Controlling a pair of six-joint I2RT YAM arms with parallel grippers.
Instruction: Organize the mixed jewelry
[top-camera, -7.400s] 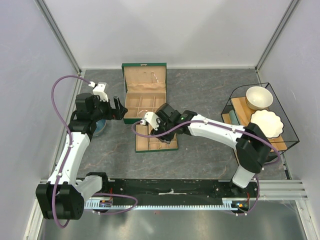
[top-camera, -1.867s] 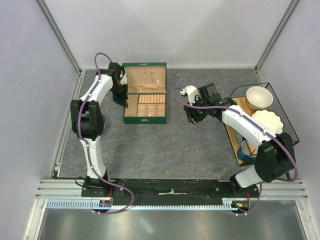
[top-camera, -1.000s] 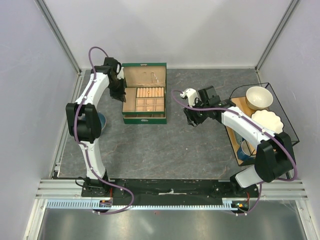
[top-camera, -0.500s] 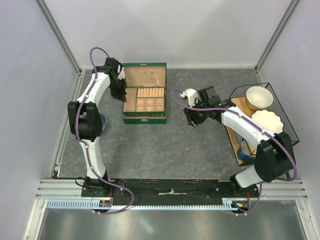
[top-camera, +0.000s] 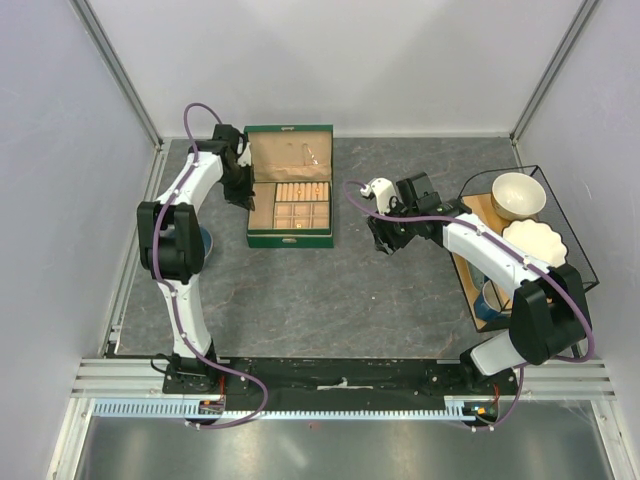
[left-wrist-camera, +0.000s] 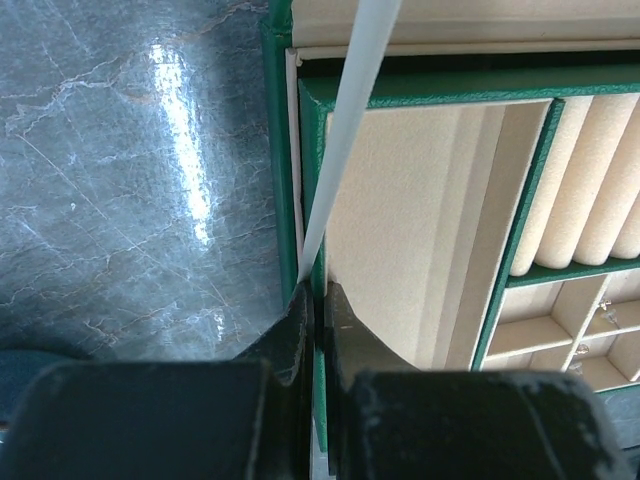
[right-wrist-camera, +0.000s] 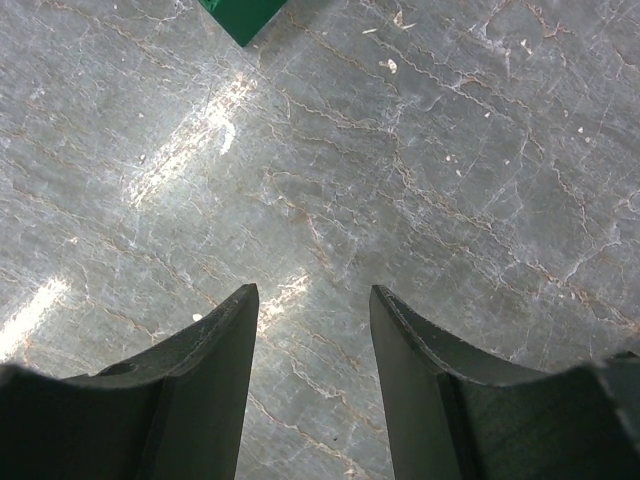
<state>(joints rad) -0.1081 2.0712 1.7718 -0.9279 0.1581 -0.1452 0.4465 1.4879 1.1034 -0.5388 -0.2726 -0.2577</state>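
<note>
Two jaws of my left gripper (left-wrist-camera: 315, 303) are pressed together at the left wall of the green box (left-wrist-camera: 311, 140); my right gripper (right-wrist-camera: 312, 300) stands apart above the grey table (right-wrist-camera: 450, 150).

- Table (top-camera: 340, 290): box (top-camera: 290, 240) sits at 11 o'clock from centre, with its lid (top-camera: 290, 155) standing open on the box's 12 o'clock side.
- Inside the box, a row of rolls (top-camera: 302, 191) lies behind a grid of small compartments (top-camera: 300, 213).
- Small jewelry pieces (left-wrist-camera: 607, 312) lie in those compartments.
- Left gripper (top-camera: 243, 192) is right at the box's 9 o'clock wall.
- Right gripper (top-camera: 386, 243) is over bare table at the box's 3 o'clock, well apart from it.
- Rack (top-camera: 478, 212) stands at the table's 3 o'clock edge. In it, a bowl (top-camera: 518, 195) sits at 12 o'clock of a plate (top-camera: 533, 247).
- Cup (top-camera: 203, 243) is at the box's 8 o'clock, partly under the left arm.
</note>
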